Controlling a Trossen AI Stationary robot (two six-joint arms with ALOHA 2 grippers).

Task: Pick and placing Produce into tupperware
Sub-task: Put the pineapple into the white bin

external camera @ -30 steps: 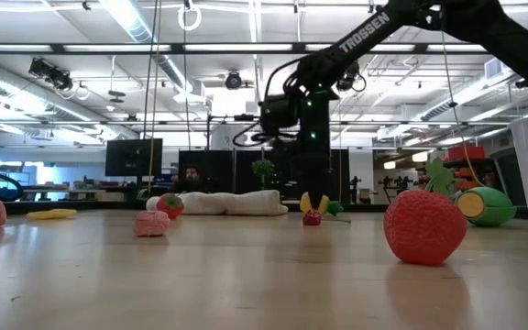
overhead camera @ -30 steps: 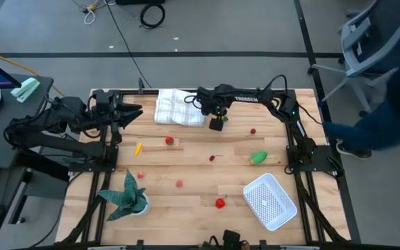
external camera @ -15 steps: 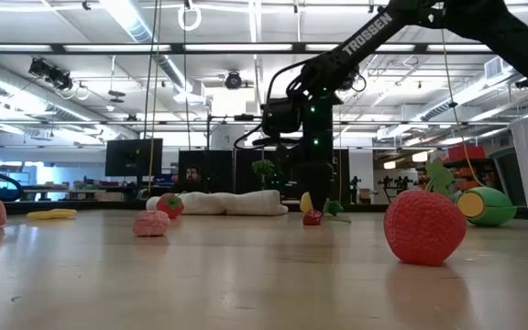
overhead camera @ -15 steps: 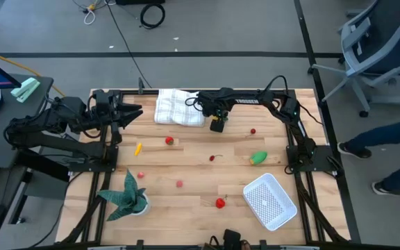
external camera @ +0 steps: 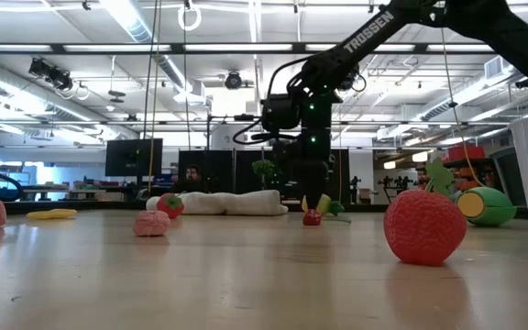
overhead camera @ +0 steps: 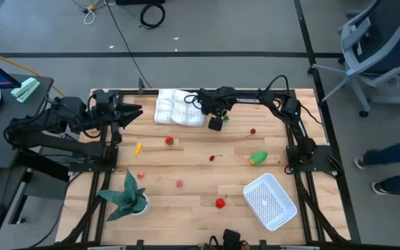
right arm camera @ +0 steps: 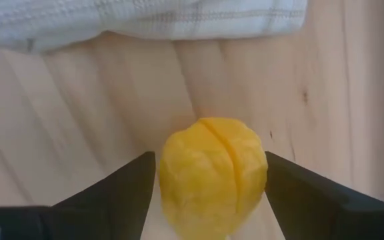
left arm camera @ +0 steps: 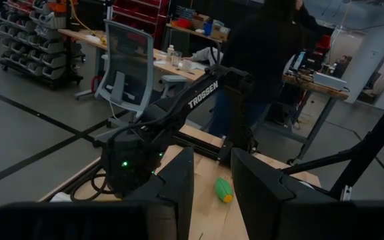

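The produce lies scattered over the wooden table (overhead camera: 186, 170): going left to right in the high view, a yellow piece (overhead camera: 138, 148), a small pinkish piece (overhead camera: 140, 174), a red tomato-like piece (overhead camera: 169, 141), another pinkish piece (overhead camera: 179, 184), a tiny red piece (overhead camera: 212, 157), a red strawberry (overhead camera: 220, 203), a small red piece (overhead camera: 253, 130) and a green piece (overhead camera: 259, 157). The yellow ridged fruit (right arm camera: 212, 175) is hidden in the high view under the right gripper (overhead camera: 216, 123), which hangs just beside the white checked cloth (overhead camera: 179, 108); the right wrist view shows its fingers (right arm camera: 115, 187) spread wide on either side of that fruit, and whether they touch it cannot be told. The left gripper (overhead camera: 132, 111) waits at the table's left edge, its fingers (left arm camera: 179, 183) partly apart with nothing between them. The tupperware (overhead camera: 270, 201), white with a dotted base, sits well apart at the near right corner, cut off in the low view. "TROSSEN" reads on the right arm (external camera: 367, 32). A potted plant (overhead camera: 125, 195) stands near left.
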